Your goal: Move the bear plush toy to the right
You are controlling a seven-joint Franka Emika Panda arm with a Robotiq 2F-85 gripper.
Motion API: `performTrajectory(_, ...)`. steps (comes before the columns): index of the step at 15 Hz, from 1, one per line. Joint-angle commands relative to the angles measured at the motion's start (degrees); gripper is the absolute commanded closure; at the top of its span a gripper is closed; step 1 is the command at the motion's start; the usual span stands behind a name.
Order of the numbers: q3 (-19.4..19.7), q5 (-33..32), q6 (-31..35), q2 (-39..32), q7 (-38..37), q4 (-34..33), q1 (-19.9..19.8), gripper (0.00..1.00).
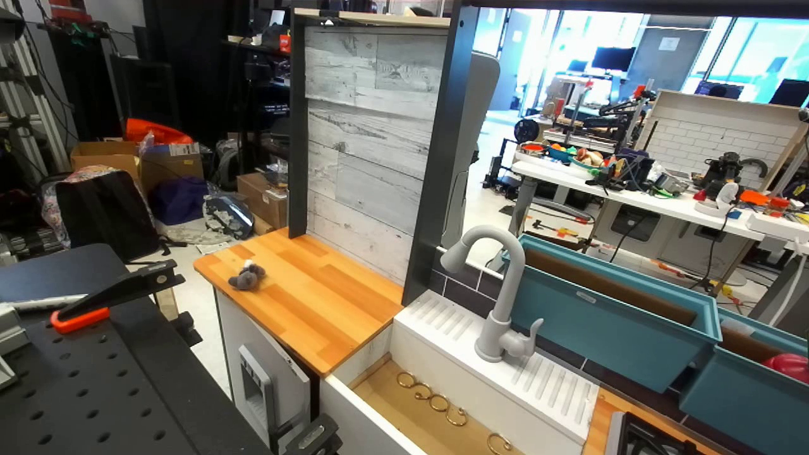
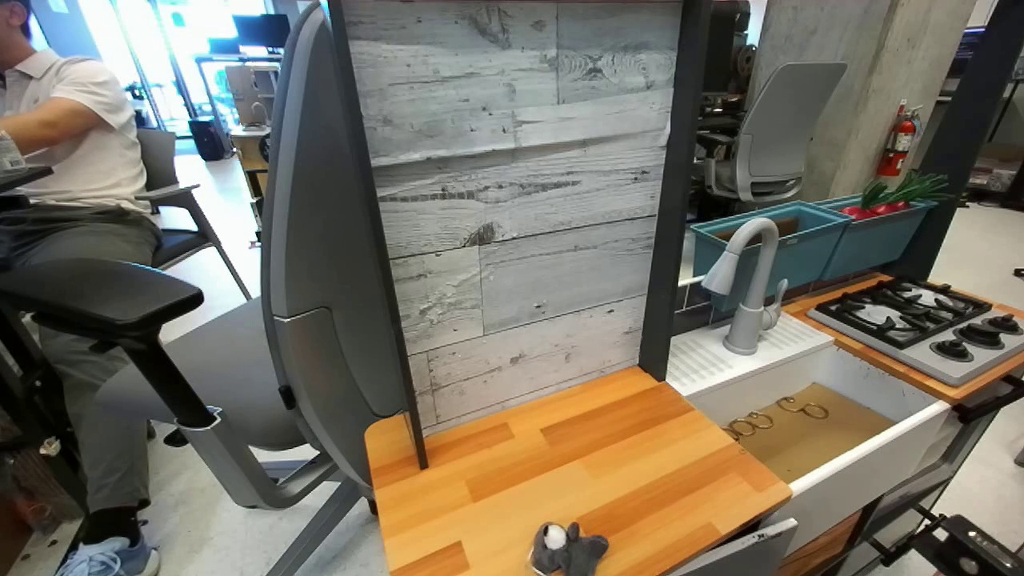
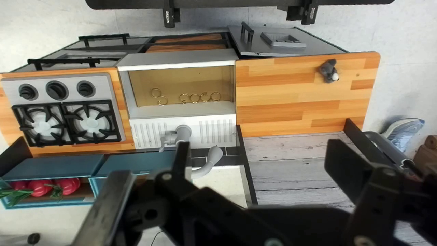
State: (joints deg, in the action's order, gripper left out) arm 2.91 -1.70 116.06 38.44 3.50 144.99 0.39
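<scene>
The bear plush toy is a small dark grey lump with a white patch. It lies on the wooden countertop in both exterior views, as the bear plush toy (image 1: pixel 246 277) near the counter's outer end, and as the bear plush toy (image 2: pixel 570 550) at the bottom edge of the picture. In the wrist view the bear plush toy (image 3: pixel 329 71) lies on the upper right part of the countertop (image 3: pixel 273 92). My gripper (image 3: pixel 257 150) shows in the wrist view with its black fingers wide apart and nothing between them. It is apart from the toy and not seen in the exterior views.
A grey faucet (image 1: pixel 505 297) stands beside the white sink (image 1: pixel 379 411) with gold rings inside. A grey wood-look panel (image 2: pixel 520 200) rises behind the countertop. Teal planters (image 1: pixel 607 309) and a stove (image 2: pixel 920 320) lie beyond. A cabinet door (image 3: pixel 283 41) hangs open below the counter.
</scene>
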Motion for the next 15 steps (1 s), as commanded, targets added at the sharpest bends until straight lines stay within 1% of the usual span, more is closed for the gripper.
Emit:
performTrajectory(1,-0.69,-0.24,0.86,-3.56,0.74,-2.18,0.07,0.0)
performTrajectory(3,-1.98,-0.79,2.05,-6.58,0.15,-3.41,0.41,0.0)
performTrajectory(6,-4.9,-1.69,5.78,-13.53,-1.04,-5.55,1.06,0.0)
performTrajectory(8,-7.08,-2.34,8.5,-19.5,-1.92,-7.32,1.64,0.0)
performTrajectory(11,-9.09,-0.28,16.72,-29.16,-2.09,-9.16,4.0,0.0)
performTrajectory(13,-10.75,-1.66,20.31,-36.24,-3.43,-11.09,5.22,0.0)
performTrajectory(15,-11.98,-3.46,22.39,-43.37,-4.77,-13.43,6.46,0.0)
